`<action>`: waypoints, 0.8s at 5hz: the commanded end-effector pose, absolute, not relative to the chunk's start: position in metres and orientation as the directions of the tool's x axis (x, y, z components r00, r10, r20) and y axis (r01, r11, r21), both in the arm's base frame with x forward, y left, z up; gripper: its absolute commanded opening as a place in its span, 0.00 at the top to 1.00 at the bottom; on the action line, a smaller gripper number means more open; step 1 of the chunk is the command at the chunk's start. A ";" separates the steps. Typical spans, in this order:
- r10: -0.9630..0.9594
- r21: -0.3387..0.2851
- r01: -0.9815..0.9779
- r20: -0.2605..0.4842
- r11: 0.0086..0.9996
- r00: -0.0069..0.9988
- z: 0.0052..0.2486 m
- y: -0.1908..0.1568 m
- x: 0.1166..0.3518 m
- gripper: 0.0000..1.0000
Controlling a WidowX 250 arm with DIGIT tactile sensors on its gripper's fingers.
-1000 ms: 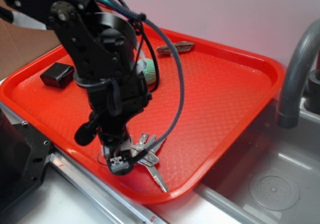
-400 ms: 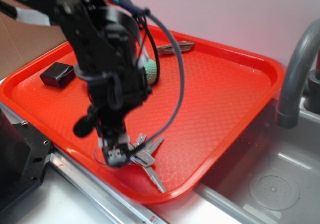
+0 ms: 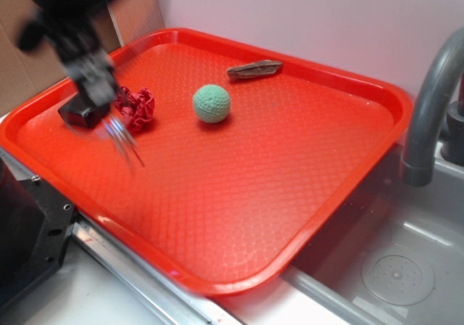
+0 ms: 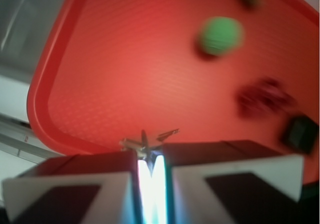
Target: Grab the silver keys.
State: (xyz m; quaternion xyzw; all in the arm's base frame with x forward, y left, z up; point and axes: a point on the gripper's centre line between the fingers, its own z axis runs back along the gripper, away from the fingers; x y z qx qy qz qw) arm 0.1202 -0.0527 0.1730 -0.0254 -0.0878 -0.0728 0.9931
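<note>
Silver keys [image 3: 122, 138] hang in the air below the hand [image 3: 98, 85], above the left part of the red tray [image 3: 304, 165]; they are motion-blurred, blades fanned downward and slightly to the right in the exterior view, long axis near vertical. In the wrist view the silver keys [image 4: 146, 143] splay out just past the fingertips, blades pointing different ways. The hand [image 4: 151, 156] has its two fingers pressed nearly together, only a thin bright slit between them, pinching the key bunch at its top. The arm is blurred at upper left. On the tray: a green ball [image 3: 212, 103] near the middle, a crumpled red item [image 3: 138, 107] to its left, a black block [image 3: 80, 112] by the left rim, and a flat grey-brown piece of wood near the far rim. The tray sits partly over a steel sink [image 3: 391, 267], with a grey faucet [image 3: 428, 114] at right and a pale wall behind.
</note>
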 end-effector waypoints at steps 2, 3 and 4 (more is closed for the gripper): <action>0.049 -0.083 -0.044 0.064 0.996 0.997 0.248 -0.019 0.125 1.00; 0.034 -0.078 -0.032 0.031 0.996 0.999 0.239 -0.019 0.134 1.00; 0.047 -0.080 -0.045 0.024 0.996 0.999 0.236 -0.012 0.138 1.00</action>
